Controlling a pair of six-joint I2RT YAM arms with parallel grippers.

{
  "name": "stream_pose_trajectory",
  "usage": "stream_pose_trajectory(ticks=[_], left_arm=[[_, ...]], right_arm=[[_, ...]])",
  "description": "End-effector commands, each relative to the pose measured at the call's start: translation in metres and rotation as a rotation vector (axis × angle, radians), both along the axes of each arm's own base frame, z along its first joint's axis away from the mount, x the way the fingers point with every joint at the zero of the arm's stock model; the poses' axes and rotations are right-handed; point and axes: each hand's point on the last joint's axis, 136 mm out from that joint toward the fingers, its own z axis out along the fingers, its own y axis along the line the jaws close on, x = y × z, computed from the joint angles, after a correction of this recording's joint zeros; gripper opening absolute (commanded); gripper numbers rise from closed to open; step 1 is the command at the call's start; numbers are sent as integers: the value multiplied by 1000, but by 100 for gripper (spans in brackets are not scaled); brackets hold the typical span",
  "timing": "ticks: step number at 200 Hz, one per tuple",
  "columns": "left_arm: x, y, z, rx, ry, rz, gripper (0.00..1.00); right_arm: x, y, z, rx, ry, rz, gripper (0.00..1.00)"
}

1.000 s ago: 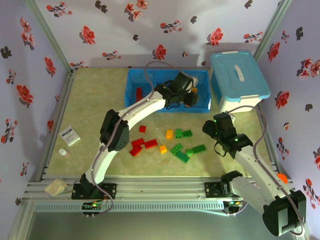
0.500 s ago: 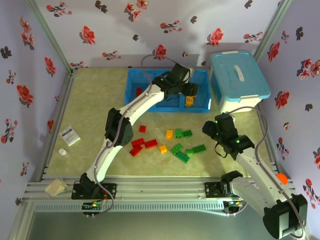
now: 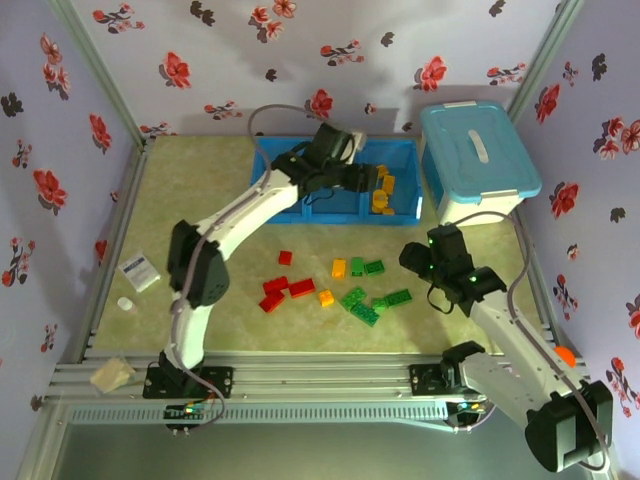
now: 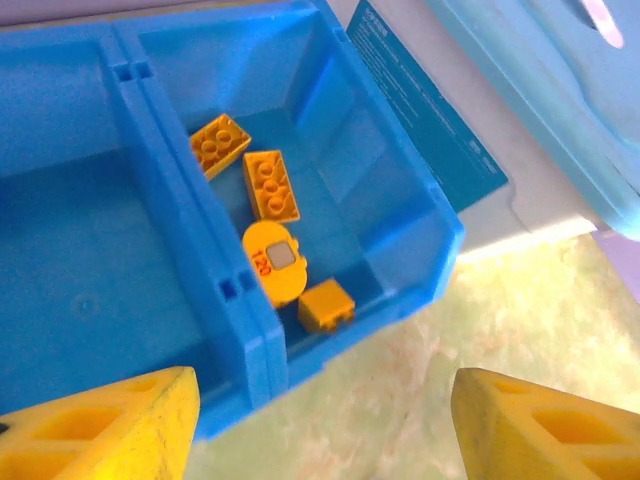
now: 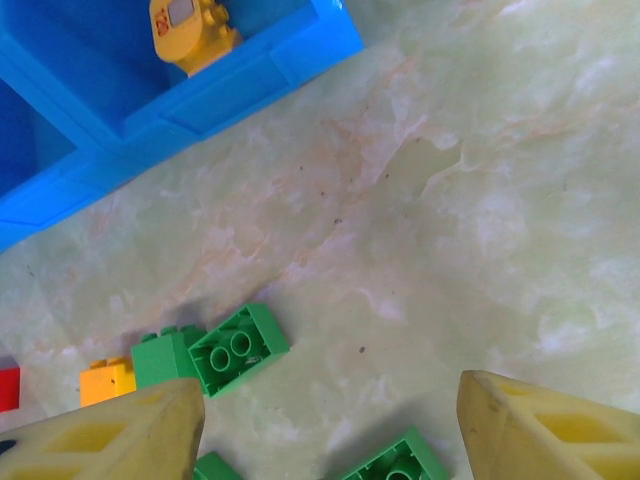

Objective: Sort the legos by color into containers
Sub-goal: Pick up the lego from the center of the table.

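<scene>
My left jaws hang apart and empty above the right compartment [image 4: 345, 130] of the blue tray [image 3: 400, 148], at the far side of the desk [image 3: 180, 180]. Four orange-yellow legos [image 4: 270, 185] lie in that compartment. My right jaws are spread apart too, holding nothing, over the desk just right of the loose green bricks [image 3: 398, 297]. Red bricks [image 3: 285, 288] and two orange ones [image 3: 339, 267] lie scattered left of the green, near the desk's middle.
</scene>
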Motion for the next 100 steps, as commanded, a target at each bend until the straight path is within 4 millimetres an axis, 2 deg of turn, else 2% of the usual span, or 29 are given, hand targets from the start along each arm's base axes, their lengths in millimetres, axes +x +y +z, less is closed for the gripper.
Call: stream_pose_trajectory(ticks=[1,25,41,100], left_arm=[[-13,18,34,-68,-105,16,67],[-33,52,25,-47,-112,62,66],[-49,74,12,-22,-101,82,66],[-101,170,-58,87,-6,250,65]], right_arm=[[7,17,12,21,-28,76,69],[8,34,8,-1,-14,144,70],[10,46,3,-21,5,186,70],[20,97,-8,-65,39,297,69]])
